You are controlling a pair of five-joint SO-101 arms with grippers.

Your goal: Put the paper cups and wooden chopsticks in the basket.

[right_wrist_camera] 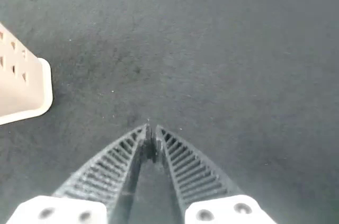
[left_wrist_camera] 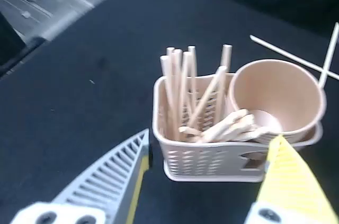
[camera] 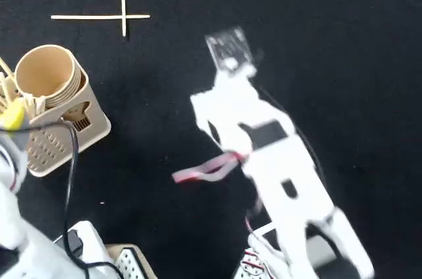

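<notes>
A black cable (camera: 69, 160) drapes across the basket (camera: 89, 124), and a red-and-white strip (camera: 204, 170) hangs beside the right arm (camera: 270, 154). Stacked cups (camera: 43, 71) and chopsticks (left_wrist_camera: 180, 86) stand in the basket, just beyond the wide-spread left jaws. Two loose chopsticks (camera: 123, 16) lie crossed on the desk (camera: 343, 61), well ahead of the right jaws, which are pressed together over bare desk.

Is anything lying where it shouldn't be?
Yes. Two chopsticks lie crossed on the table, apart from the basket, where the other chopsticks and the cups already sit.
</notes>
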